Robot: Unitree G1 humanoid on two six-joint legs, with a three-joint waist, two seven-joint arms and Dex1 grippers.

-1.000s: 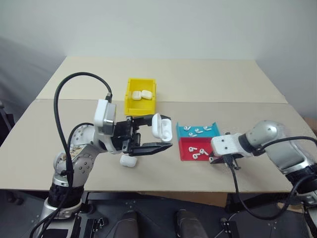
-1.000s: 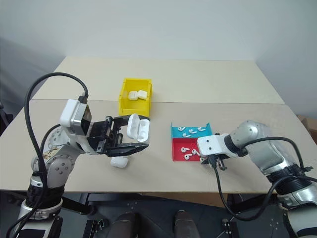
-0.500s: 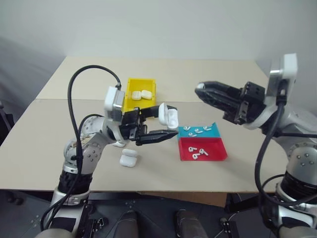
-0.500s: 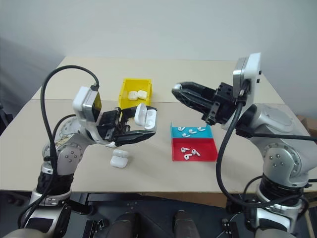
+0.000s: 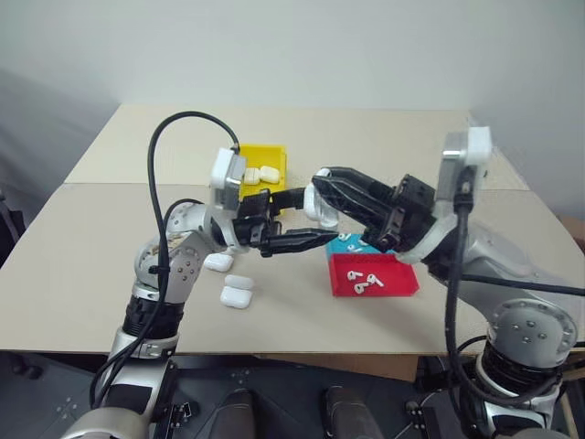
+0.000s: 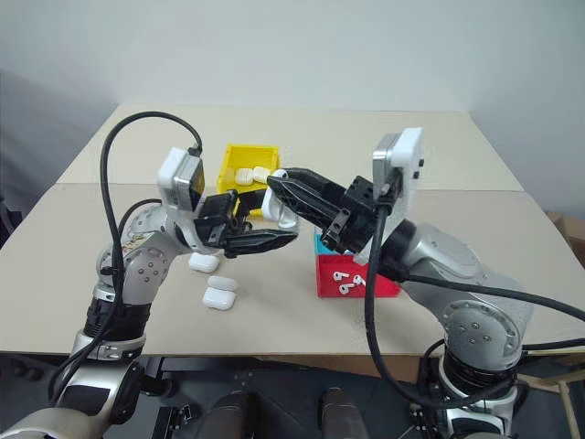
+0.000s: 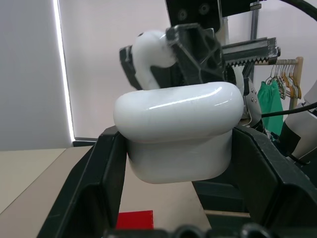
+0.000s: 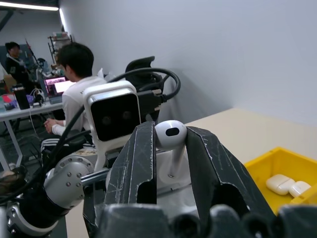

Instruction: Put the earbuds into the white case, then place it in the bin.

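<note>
Beige tabletop [image 5: 91,247] with a seam running across it, side to side. On it — a yellow bin [image 5: 247,171] standing across the seam, two closed white cases [image 5: 260,174] inside it side by side. Nearer, a red tray [image 5: 399,279] with three earbuds [image 5: 364,283] in it, touching a cyan tray [image 5: 340,245] just behind, which also holds earbuds, partly hidden. On the robot's left of the trays, two more white cases lie on the bare tabletop close together — one [image 5: 218,262] slightly farther, one [image 5: 236,294] nearer the front edge.
</note>
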